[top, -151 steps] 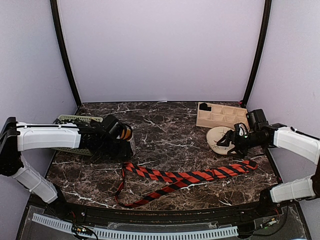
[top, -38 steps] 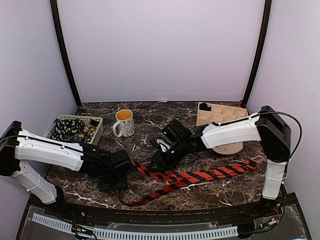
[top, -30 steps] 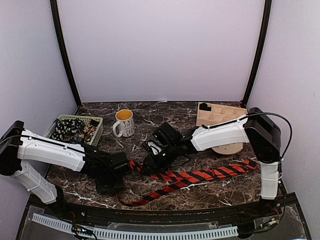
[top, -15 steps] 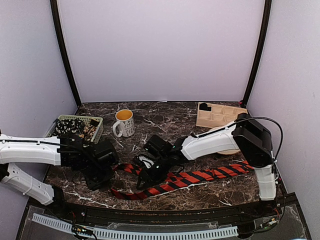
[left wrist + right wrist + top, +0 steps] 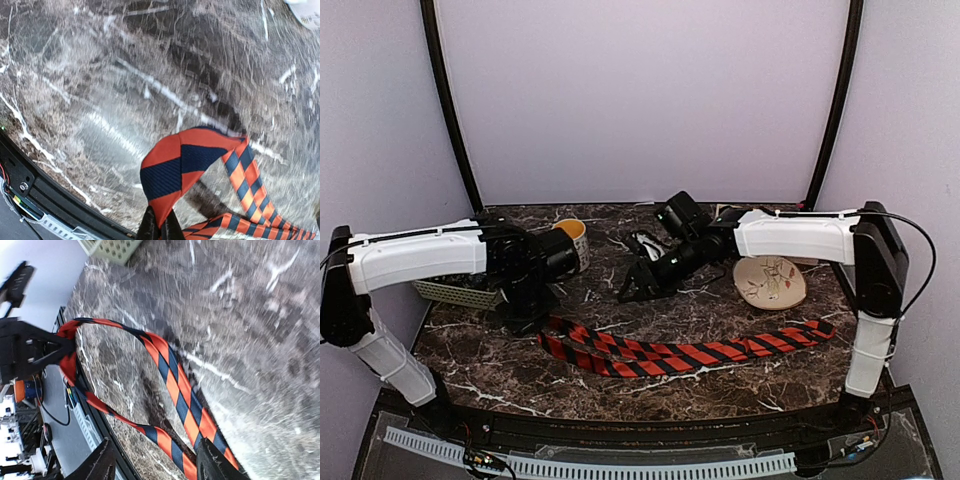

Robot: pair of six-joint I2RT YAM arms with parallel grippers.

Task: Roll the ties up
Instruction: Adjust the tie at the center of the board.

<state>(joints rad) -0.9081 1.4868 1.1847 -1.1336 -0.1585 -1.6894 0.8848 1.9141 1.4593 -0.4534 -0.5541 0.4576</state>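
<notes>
the left tool point(image 5: 160, 227) is clenching the folded end of the red-and-black striped tie point(image 5: 690, 352), holding that end just off the bench point(image 5: 720, 320). the rest of the tie is lying doubled along the front of the bench, reaching toward the right. the right tool point(image 5: 157, 450) is hanging released above the middle of the bench, grasping nothing, between a mug point(image 5: 572, 240) and a plate point(image 5: 770, 280).

One tie point(image 5: 680, 352): long, narrow, bold orange-red and dark diagonal stripes; dark bands look navy in wrist views. Doubled over, two strands close together, partly overlapping, stretched left to right across near half of table point(image 5: 650, 250). Right end flat on marble. Left fold lifted off surface as open loop, pinched in closed left gripper point(image 5: 160, 226). Not rolled.
</notes>
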